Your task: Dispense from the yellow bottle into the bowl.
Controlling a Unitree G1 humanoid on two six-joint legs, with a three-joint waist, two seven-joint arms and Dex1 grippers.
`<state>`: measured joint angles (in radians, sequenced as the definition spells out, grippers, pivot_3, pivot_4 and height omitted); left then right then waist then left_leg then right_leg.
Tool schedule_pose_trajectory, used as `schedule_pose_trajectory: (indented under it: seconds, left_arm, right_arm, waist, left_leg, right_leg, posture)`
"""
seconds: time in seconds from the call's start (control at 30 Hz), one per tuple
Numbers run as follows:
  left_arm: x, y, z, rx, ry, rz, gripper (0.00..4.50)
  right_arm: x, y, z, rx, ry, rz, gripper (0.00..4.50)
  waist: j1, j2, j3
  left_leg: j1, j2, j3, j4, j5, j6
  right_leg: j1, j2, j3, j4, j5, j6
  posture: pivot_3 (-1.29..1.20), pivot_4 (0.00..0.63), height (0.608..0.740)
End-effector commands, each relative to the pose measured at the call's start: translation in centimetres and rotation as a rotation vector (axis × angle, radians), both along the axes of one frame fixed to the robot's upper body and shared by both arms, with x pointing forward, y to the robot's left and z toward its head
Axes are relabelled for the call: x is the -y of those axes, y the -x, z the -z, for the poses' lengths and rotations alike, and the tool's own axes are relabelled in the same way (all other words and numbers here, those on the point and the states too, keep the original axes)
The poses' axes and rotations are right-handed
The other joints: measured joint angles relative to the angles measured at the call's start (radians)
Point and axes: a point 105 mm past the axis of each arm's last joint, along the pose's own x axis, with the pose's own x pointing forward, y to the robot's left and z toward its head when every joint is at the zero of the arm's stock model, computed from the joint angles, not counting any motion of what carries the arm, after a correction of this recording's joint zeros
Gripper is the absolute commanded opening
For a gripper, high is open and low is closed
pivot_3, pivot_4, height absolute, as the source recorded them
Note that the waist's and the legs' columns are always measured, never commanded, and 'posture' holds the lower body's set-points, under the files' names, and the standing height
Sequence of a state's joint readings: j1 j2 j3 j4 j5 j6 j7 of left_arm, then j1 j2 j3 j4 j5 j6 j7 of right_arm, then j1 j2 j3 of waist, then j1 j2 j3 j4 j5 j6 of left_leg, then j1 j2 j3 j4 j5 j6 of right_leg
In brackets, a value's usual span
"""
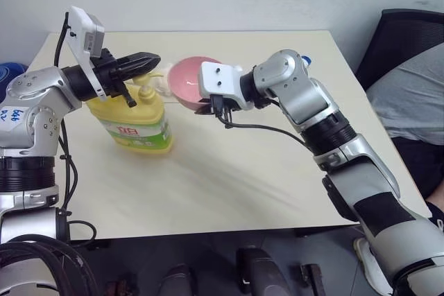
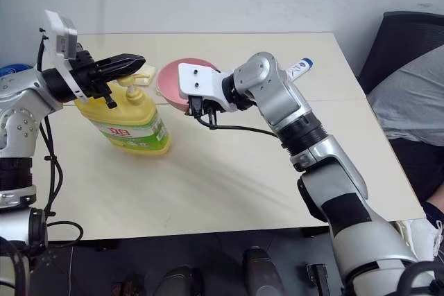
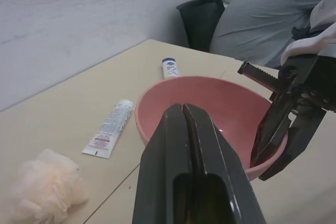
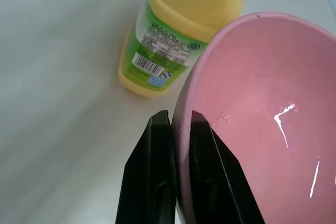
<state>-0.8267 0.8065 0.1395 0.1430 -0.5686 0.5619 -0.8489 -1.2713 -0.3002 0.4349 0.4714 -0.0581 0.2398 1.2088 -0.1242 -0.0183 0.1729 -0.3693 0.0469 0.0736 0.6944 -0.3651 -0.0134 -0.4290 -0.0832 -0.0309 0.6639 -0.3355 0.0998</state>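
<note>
Black fingers pressed flat together, the left gripper (image 1: 147, 60) reaches out level just above the pump top of the yellow bottle (image 1: 136, 124), holding nothing, while the right gripper (image 4: 176, 145) pinches the rim of the pink bowl (image 1: 187, 80) with one finger on the outer wall and one inside. One bottle and one bowl are in play, both on or over the beige table (image 1: 229, 171): the bottle stands upright on the tabletop, and the bowl is carried clear of it, tilted, just beside the bottle on the side toward the right arm. That arm stretches across the table toward the bottle, elbow bent and wrist turned, its gripper angled slightly downward; the left arm comes in from the opposite side of the bottle, forearm roughly level. From the left wrist, the table beyond the bottle shows two tubes, a white one (image 3: 109, 129) and a shorter white-and-blue one (image 3: 169, 68), plus one pale puffy bundle (image 3: 46, 187). The right wrist view alone shows the bowl's glossy inside, streaked with a little clear liquid (image 4: 282, 121), and the barcode side of the bottle's green label. A person in a grey top (image 1: 409, 102) sits by a dark chair (image 1: 399, 39), well apart from the bottle.
</note>
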Motion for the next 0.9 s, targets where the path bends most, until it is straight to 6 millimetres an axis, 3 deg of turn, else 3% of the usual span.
schedule_pose_trajectory:
  seconds: [0.03,0.37,0.7,0.9]
  left_arm:
    - [-1.0,-0.5,1.1,-0.045,-0.065,-0.072,0.03]
    - [-1.5,-1.0,4.3,-0.137,-0.107,-0.117,0.03]
    - [-1.5,-1.5,7.6,-0.23,-0.116,-0.13,0.03]
    - [-1.0,-1.9,9.7,-0.285,-0.146,-0.116,0.03]
  right_arm:
    - [-0.7,0.7,-1.8,0.042,-0.028,-0.044,0.0]
    - [-1.7,1.1,-1.9,-0.002,-0.045,-0.066,0.0]
    - [-1.8,0.6,-2.2,-0.021,-0.062,-0.052,0.0]
    - [-1.8,0.4,-2.2,-0.028,-0.071,-0.044,0.0]
  waist:
    - [0.0,0.0,0.0]
    - [-0.002,0.001,-0.001]
    - [0.002,0.006,-0.004]
    - [0.019,0.01,-0.005]
  left_leg:
    - [0.0,0.0,0.0,0.0,0.0,0.0]
    - [0.001,0.0,-0.002,0.003,0.0,0.0]
    - [0.003,-0.004,-0.006,0.003,0.0,0.0]
    - [0.017,-0.005,-0.007,-0.001,0.0,0.0]
  right_leg:
    - [0.0,0.0,-0.001,0.0,0.0,0.0]
    - [0.001,-0.001,-0.002,0.003,0.0,0.0]
    - [0.004,-0.012,-0.013,0.009,0.0,0.0]
    - [0.019,-0.013,-0.018,0.002,0.0,0.0]
  posture:
    - [0.0,0.15,0.74]
    - [0.0,0.15,0.74]
    - [0.0,0.15,0.74]
    - [0.0,0.15,0.74]
